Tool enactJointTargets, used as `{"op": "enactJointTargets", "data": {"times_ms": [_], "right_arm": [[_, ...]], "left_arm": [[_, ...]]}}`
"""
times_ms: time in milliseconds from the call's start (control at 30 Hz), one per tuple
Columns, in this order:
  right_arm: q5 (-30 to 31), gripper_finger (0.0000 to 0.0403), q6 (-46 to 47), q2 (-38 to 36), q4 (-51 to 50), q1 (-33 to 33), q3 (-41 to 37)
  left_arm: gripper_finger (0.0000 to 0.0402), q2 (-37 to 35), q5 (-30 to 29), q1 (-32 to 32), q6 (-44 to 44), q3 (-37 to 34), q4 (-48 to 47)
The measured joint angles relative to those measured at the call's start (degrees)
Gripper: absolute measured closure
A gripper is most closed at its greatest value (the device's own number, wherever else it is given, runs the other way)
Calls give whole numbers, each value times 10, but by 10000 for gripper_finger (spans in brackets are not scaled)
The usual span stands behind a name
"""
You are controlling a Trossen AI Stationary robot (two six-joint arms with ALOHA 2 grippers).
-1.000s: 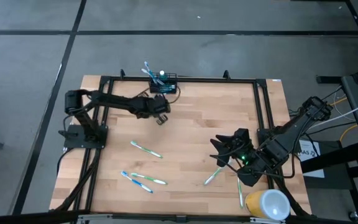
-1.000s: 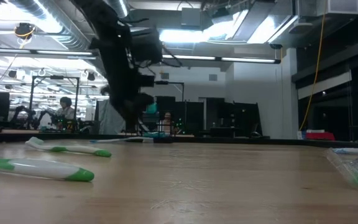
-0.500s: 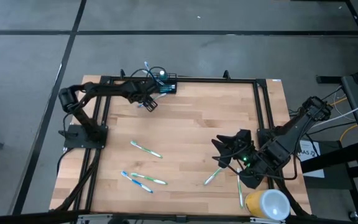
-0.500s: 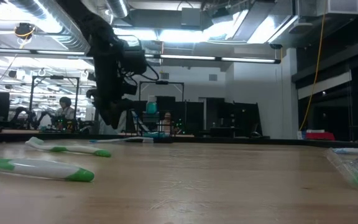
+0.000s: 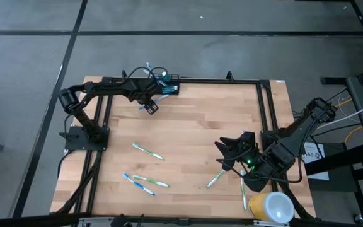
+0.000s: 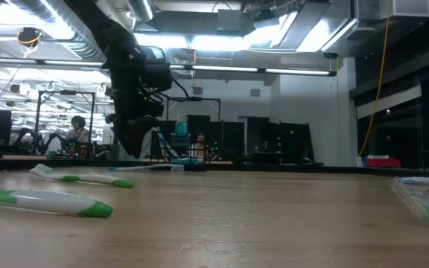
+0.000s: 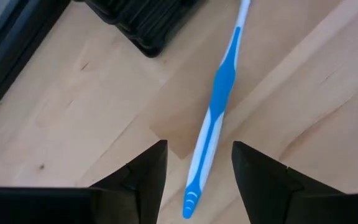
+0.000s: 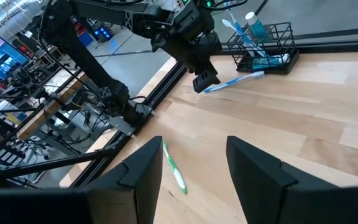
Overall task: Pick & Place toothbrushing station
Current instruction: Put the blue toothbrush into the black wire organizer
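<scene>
An opening gripper seems to be the news here: a second ago the left gripper [image 5: 149, 105] hung over the middle of the table's far half, and now it sits up by the far edge with its fingers spread apart and a blue toothbrush [image 7: 213, 118] lying on the wood between and just beyond them, touched by neither fingertip as far as the left wrist view shows. That brush rests flat on the table [image 5: 194, 126] with its far end running toward the toothbrushing station [image 5: 166, 86] (the small black wire caddy at the far rail, which already has a couple of brushes and a bluish bottle standing in it), so it has ended up beside the caddy, not in it. From the right wrist view the same brush [image 8: 235, 81] lies at the caddy's [image 8: 263, 46] foot, perhaps touching it. My reading is that the drop missed, and this brush will want picking up again or nudging upright into the mesh. The right gripper [image 5: 232, 156] waits over the near right part of the table, jaws open and empty, near a green brush [image 5: 215, 178]. Several more green and blue brushes [image 5: 145, 183] lie loose on the near left.
</scene>
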Motion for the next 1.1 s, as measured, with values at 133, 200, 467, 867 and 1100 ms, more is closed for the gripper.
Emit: {"op": "enactJointTargets", "data": {"times_ms": [133, 200, 467, 867, 1100], "right_arm": [[10, 222, 2, 0, 0, 5, 0], [10, 222, 5, 0, 0, 8, 0], [10, 222, 15, 0, 0, 16, 0], [10, 222, 15, 0, 8, 27, 0], [28, 222, 15, 0, 20, 41, 0]], "left_arm": [[226, -1, 19, 2, -1, -30, 23], [226, -1, 19, 2, -7, -49, 27], [234, -4, 27, 2, -11, -87, 73], [370, -5, 131, 16, -50, -113, 84], [367, -63, 138, -46, -93, -119, -38]]}}
